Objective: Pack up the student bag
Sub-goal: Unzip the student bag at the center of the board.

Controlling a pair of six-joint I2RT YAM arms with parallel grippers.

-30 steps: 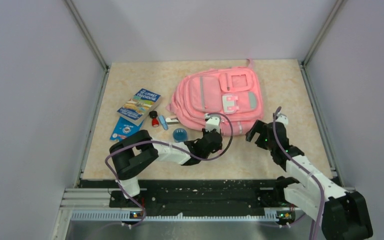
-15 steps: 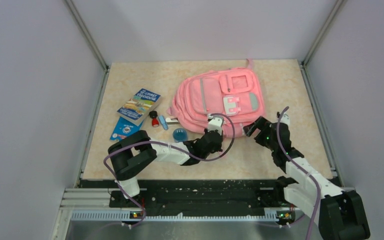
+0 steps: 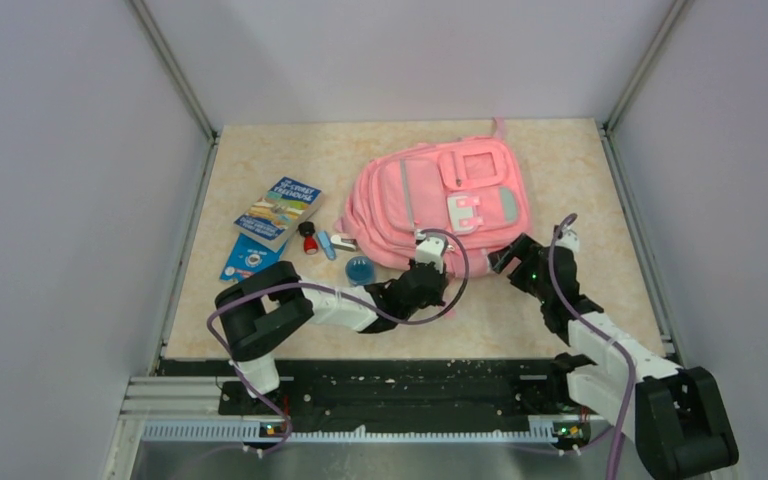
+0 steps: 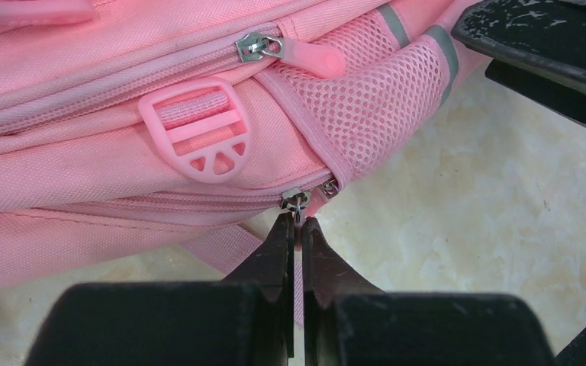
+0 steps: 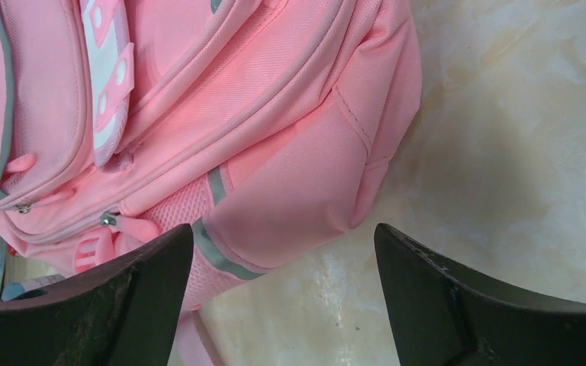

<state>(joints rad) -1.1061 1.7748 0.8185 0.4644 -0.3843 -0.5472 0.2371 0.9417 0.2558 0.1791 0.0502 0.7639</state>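
Top view: bag [image 3: 440, 205] flat on table [image 3: 580, 180], just ahead of both jaws, all zips closed, insides not visible. Left gripper [image 3: 430, 265] at bag's near edge, right gripper [image 3: 510, 258] at its near right corner. Book [image 3: 278, 212] and blue round thing [image 3: 360, 268] lie left of the left jaws, outside the bag. Left wrist: left gripper [image 4: 296, 225] pinched tight on zip pull [image 4: 296, 202] at bag's [image 4: 84, 61] lower zip; buckle [image 4: 198, 126] up-left of jaws, mesh pocket [image 4: 374, 84] up-right, contents unclear. Right wrist: right gripper [image 5: 282, 232] spread wide, holding nothing, bag [image 5: 275, 114] corner between and just beyond the fingers, no contact visible; bare table [image 5: 519, 114] to the right.
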